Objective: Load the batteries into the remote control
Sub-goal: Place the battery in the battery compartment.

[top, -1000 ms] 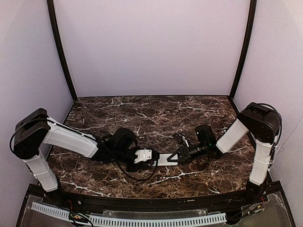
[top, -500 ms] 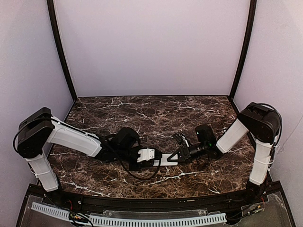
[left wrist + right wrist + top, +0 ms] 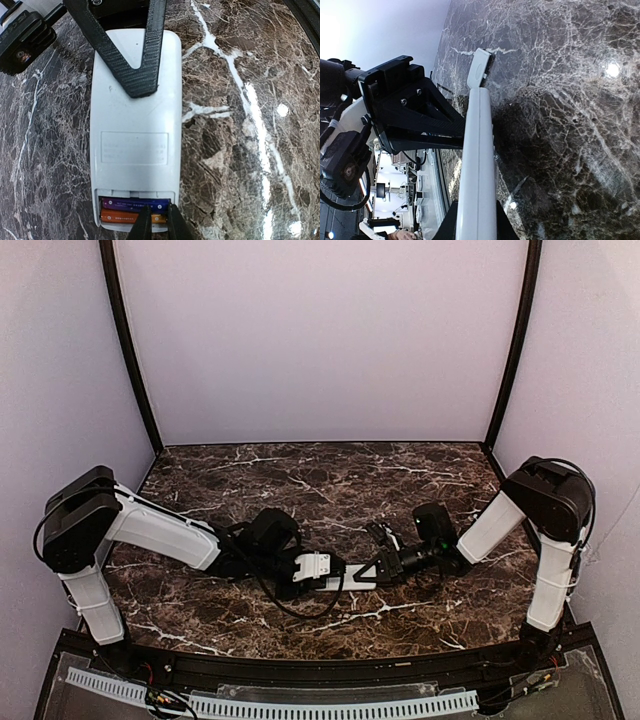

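Fingertips (image 3: 142, 226) of the left gripper (image 3: 156, 226) enter at the bottom edge of the left wrist view. They stand close together with only a slim gap, directly over the open battery compartment. Whether they are pinching anything or merely pressing down cannot be determined. Both batteries are seated side by side in that compartment at the lower centre of the frame: the orange battery (image 3: 120, 216) nearest the end wall, the dark blue battery (image 3: 135, 203) just beyond it. Judged from this, the insertion step is essentially complete, though full seating against the contacts cannot be verified. The compartment has no cover fitted. Beyond it, the remote control (image 3: 135, 120) lies button side down with its plain white back up, running toward the top of the frame. A faint embossed label panel (image 3: 134, 147) sits mid-body. At the far end, upper centre of the frame, the right gripper (image 3: 140, 85) is clamped across the remote control's thickness, one black finger lying on the back face. The right wrist view confirms this, showing the body edge-on between the two fingers. In the upper centre of that view, past the compartment end, a small white piece (image 3: 479, 67) rests on the marble table (image 3: 240, 150). It is possibly the compartment cover, but this cannot be confirmed. Remaining work, as a judgement: confirm seating, withdraw the left gripper, and refit the cover if required.
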